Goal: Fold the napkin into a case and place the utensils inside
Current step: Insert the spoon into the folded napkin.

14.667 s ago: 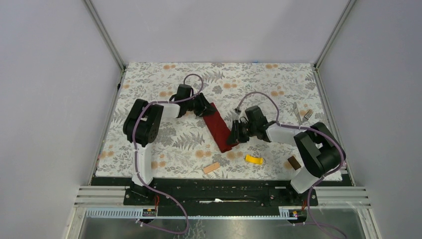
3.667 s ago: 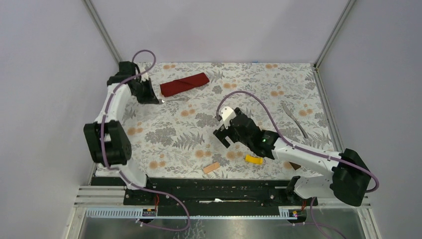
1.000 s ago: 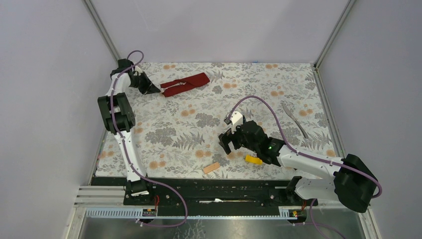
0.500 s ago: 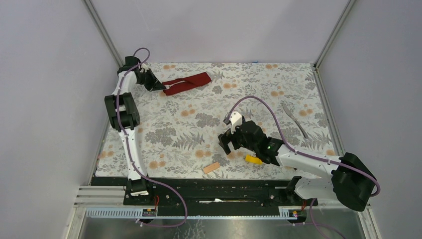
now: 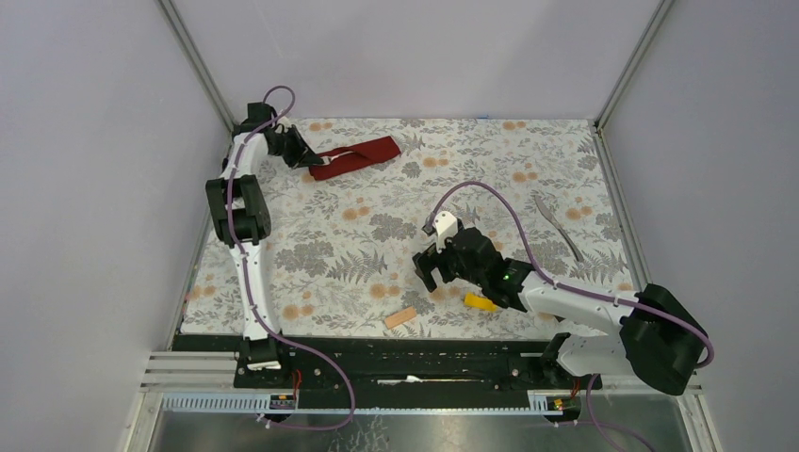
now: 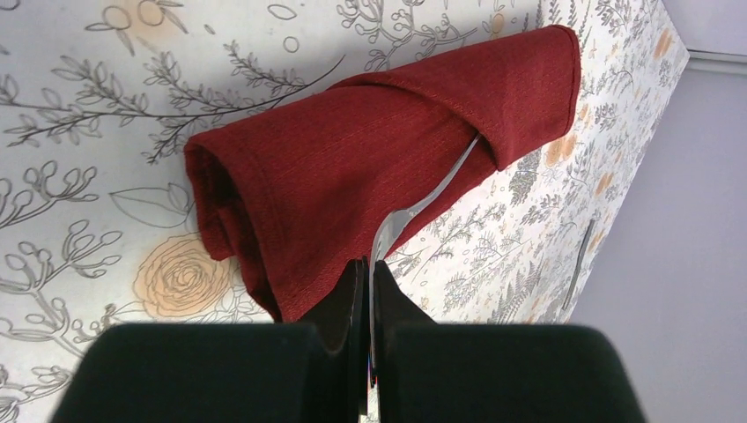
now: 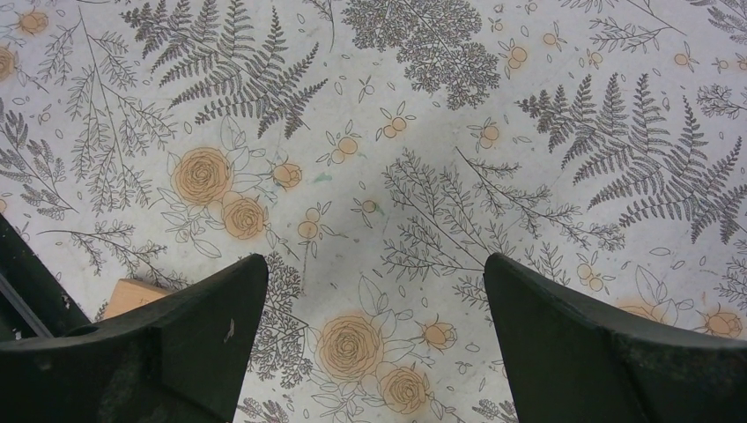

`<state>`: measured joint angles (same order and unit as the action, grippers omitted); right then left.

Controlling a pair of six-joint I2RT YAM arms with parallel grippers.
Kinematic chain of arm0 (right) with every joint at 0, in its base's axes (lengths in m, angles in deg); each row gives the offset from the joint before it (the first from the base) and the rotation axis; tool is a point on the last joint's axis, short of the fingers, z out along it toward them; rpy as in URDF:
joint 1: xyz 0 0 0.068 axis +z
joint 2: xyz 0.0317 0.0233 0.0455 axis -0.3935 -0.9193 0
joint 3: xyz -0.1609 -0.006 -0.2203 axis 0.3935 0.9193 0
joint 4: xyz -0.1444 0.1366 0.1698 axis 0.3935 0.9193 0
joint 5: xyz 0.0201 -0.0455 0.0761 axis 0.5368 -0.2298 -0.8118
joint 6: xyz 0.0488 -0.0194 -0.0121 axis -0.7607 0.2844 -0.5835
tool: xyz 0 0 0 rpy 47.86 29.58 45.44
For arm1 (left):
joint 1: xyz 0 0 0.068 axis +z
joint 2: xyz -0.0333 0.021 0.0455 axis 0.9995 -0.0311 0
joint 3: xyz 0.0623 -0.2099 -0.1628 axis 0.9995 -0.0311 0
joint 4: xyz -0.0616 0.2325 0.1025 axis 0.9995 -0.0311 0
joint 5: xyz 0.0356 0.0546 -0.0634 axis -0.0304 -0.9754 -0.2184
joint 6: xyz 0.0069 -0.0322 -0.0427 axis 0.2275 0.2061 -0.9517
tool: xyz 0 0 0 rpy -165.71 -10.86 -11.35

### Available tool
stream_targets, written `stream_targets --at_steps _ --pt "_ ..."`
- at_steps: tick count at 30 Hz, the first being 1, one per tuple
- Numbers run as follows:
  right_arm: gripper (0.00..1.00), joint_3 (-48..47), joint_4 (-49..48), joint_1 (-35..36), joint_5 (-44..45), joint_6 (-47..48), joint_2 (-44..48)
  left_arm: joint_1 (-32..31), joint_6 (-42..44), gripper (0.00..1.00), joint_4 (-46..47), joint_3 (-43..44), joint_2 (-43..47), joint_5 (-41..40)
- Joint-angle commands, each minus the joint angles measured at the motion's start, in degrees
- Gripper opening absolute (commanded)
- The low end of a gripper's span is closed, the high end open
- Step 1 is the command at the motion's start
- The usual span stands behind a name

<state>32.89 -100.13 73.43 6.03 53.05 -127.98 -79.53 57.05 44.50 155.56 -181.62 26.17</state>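
Observation:
The dark red napkin lies folded at the far left of the mat. In the left wrist view the napkin shows a flap crossing over it. My left gripper sits at the napkin's left end. The left gripper is shut on a slim silver utensil, whose far end runs under the flap and is hidden. Another silver utensil lies alone at the right side of the mat. My right gripper hangs open over bare mat near the middle, and the right gripper has nothing between its fingers.
A tan block and a yellow block lie near the front edge, close to the right arm. The tan block shows beside the right gripper's left finger. Grey walls with metal posts close off the mat's far corners.
My left gripper has moved right, toward the napkin, carrying the utensil further under the flap. The right arm has stayed almost still, open.

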Motion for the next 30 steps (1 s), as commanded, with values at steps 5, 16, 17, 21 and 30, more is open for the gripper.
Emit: stream_targets --at_steps 5,16,17,21,30 --pt "1.0 -1.1 -2.1 -1.2 1.6 -0.3 -0.6 -0.5 0.7 0.0 2.9 6.1 -3.3 2.8" --pt "1.0 -1.5 -2.2 -1.9 1.7 -0.1 -2.3 -1.5 5.0 0.0 6.0 7.1 -4.2 2.8" --pt "1.0 -1.5 -2.2 -1.9 1.7 -0.1 -2.4 -1.7 5.6 0.0 6.1 7.0 -4.0 2.0" --pt "1.0 -1.6 -2.2 -2.1 1.8 -0.1 -2.7 -2.5 6.5 0.0 8.3 6.8 -3.5 1.5" --pt "1.0 -1.5 -2.2 -2.3 1.7 0.0 -3.1 -2.6 5.7 0.05 11.6 7.0 -3.7 -0.2"
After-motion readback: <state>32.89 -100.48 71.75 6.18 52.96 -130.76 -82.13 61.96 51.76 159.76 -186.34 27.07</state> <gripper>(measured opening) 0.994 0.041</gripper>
